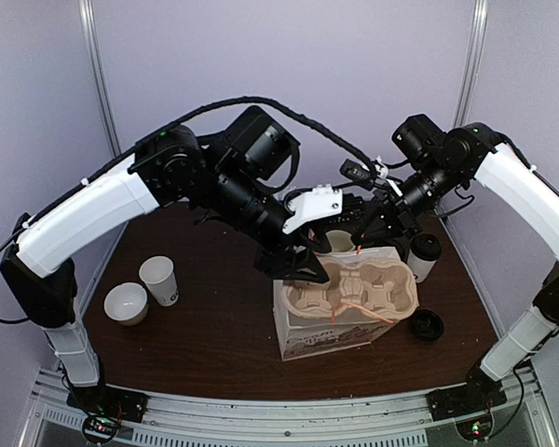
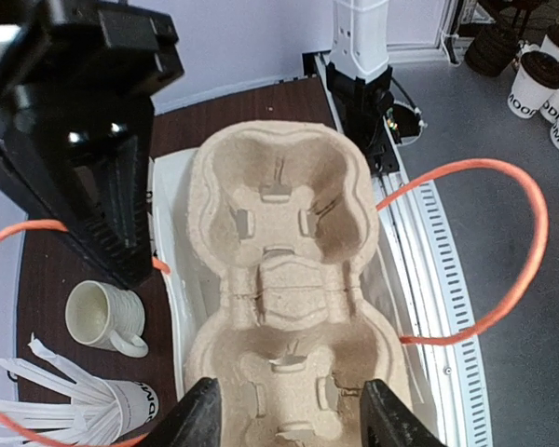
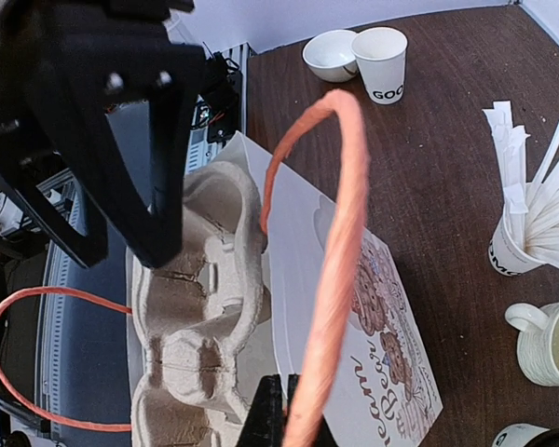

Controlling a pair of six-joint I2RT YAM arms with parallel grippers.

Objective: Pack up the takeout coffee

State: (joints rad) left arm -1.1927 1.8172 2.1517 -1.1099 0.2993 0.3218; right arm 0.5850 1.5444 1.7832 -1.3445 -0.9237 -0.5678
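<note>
No cup packed: carrier [image 1: 347,291] in bag [image 1: 321,343], pockets empty; lidded cup [image 1: 423,257] just right of carrier, unlidded cup [image 1: 158,279] well left; left gripper [image 2: 293,414] spread, empty, above carrier; right gripper [image 3: 284,419] clenched on orange handle [image 3: 340,214].

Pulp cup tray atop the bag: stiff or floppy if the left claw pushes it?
Probably stiff, light: the moulded tray keeps its wells' shape. May flex at its centre seam. The bag below looks thin, so it could buckle.

Left hand [image 2: 293,412] fingers apart above pulp carrier [image 2: 279,233].
</note>
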